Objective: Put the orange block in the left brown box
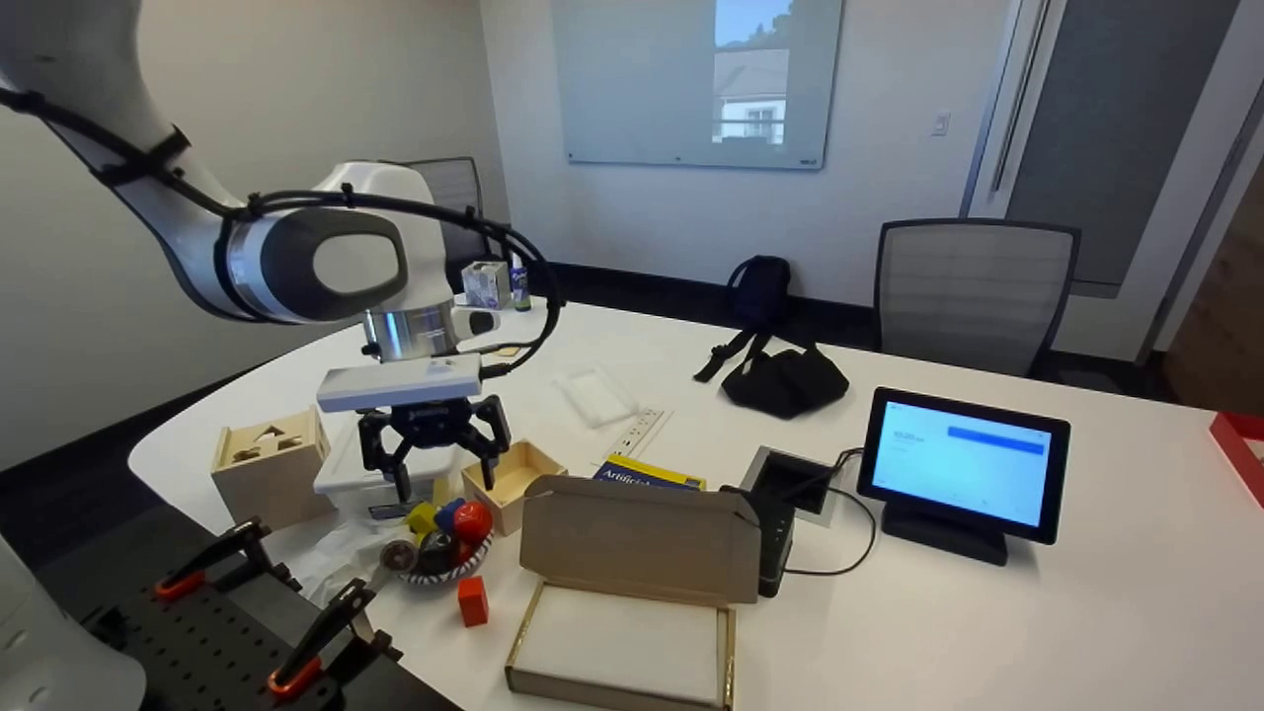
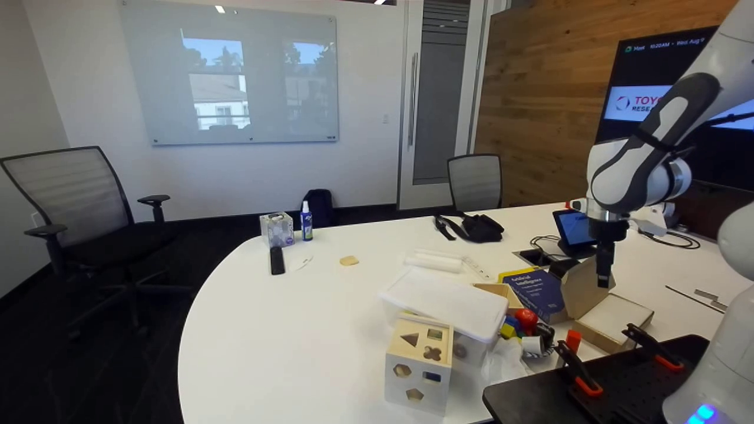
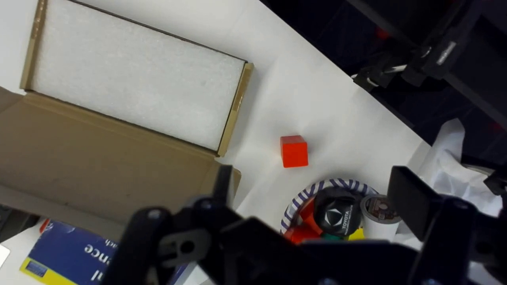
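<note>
The gripper (image 1: pixel 444 488), jaws parted, overhangs a smooth white table (image 1: pixel 928 637), glossy whiteboard (image 1: pixel 642 94) beyond. Below them stands an oblong orange block (image 1: pixel 473 602).

One loose orange block (image 3: pixel 294 153), two wooden boxes (image 1: pixel 272 491), one cardboard box (image 1: pixel 640 541), one striped bowl (image 3: pixel 336 183), one book (image 2: pixel 535 292), two clamps (image 1: pixel 294 680), two chairs (image 2: pixel 73 203)

- Wall screen (image 2: pixel 639 76), two o'clock in an exterior view, is showing "Meet", "10:20AM", "Wed Aug" and a cut-off "TOYO".
- Blue book (image 2: pixel 533 294), four o'clock there, is reading "Artificial Intelligence".
- Black item (image 3: pixel 336 213), four o'clock in the wrist view, is bearing "TOYOTA".
</note>
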### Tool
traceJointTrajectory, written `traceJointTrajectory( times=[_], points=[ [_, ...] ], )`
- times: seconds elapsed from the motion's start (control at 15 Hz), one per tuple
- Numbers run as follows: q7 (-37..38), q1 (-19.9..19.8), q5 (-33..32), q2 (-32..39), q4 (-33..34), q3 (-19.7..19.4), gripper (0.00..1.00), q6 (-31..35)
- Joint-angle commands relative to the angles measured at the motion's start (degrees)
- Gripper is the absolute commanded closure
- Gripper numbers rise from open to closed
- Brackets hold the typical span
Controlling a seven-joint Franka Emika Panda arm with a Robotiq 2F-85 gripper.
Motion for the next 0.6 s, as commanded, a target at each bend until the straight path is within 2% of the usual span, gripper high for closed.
traceJointTrajectory(
  times=[0.0, 0.53],
  points=[
    [-1.72, -0.95, -0.57, 7.95, 0.36, 0.99, 0.00, 5.83],
    [-0.56, -0.78, -3.68, 20.22, 4.50, 1.08, 0.00, 8.37]
  ],
)
